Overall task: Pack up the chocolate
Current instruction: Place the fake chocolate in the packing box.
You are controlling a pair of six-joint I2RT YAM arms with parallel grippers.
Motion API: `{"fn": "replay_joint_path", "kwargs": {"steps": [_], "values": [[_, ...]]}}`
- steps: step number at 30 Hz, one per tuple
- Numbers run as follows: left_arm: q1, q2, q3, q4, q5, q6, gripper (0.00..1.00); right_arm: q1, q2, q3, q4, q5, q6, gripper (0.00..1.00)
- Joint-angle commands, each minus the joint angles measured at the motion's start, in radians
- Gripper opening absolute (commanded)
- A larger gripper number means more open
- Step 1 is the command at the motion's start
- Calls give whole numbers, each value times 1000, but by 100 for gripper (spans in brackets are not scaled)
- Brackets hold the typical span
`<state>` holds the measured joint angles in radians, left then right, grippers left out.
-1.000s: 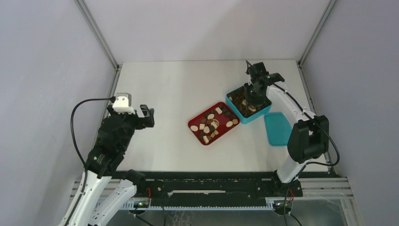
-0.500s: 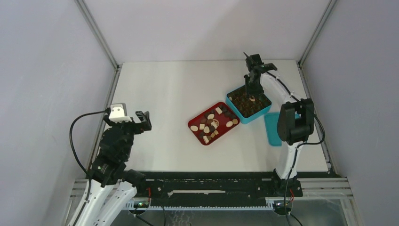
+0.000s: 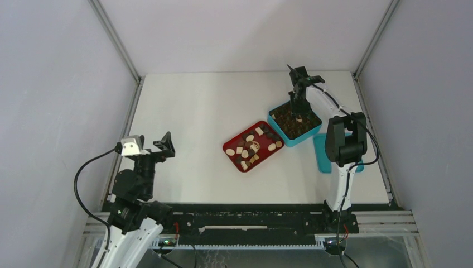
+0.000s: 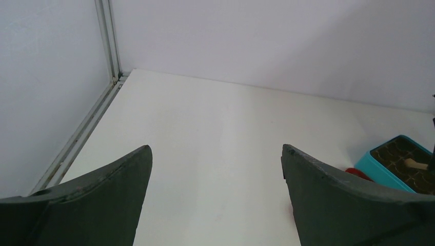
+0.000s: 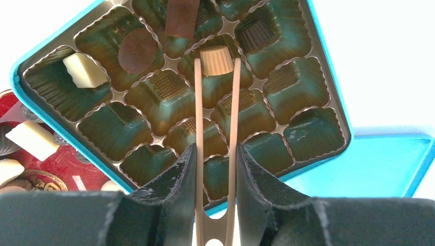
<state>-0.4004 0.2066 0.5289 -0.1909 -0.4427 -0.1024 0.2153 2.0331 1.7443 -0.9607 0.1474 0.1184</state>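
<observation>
Only the right wrist view shows the right gripper squeezing wooden tongs, whose tips pinch a tan chocolate over the teal box; contact with the insert is unclear. Overhead, chocolate pieces fill the red tray. The left gripper gapes, holding nothing.

Teal box, red tray, tan tongs, tan chocolate.

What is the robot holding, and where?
The right gripper squeezes wooden tongs partway along their arms; the tong tips pinch a tan chocolate by its sides. The left gripper holds nothing.
</observation>
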Motion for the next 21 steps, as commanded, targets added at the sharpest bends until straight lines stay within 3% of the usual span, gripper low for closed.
{"fn": "replay_joint_path", "kwargs": {"steps": [1, 7, 21], "values": [[9, -29, -37, 108, -10, 43, 100, -6, -35, 40, 14, 17, 7, 38], [9, 5, -17, 80, 1, 24, 100, -5, -84, 5, 30, 16, 3, 46], [12, 24, -14, 63, 10, 14, 100, 50, -283, -136, 60, -48, -4, 45]]}}
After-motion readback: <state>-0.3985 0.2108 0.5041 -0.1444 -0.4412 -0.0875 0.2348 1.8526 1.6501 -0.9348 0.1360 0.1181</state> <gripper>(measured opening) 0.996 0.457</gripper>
